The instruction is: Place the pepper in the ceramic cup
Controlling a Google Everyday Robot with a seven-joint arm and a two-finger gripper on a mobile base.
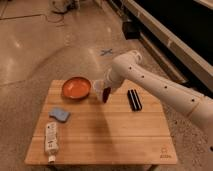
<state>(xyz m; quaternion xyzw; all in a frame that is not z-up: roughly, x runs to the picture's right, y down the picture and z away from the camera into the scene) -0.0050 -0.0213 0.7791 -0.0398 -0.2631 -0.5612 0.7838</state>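
Note:
The white arm reaches in from the right over the wooden table (110,135). My gripper (106,89) is shut on the dark red pepper (106,95), which hangs down from it well above the table. The small white ceramic cup (98,86) stands upright right beside the gripper, on its left, next to the orange bowl. The arm's wrist partly covers the cup's right side. The pepper is outside the cup, close to its right wall.
A wide orange bowl (76,88) sits at the table's back left. A blue sponge (59,114) and a white bottle (50,139) lie on the left side. A black block (133,99) lies at the right, under the arm.

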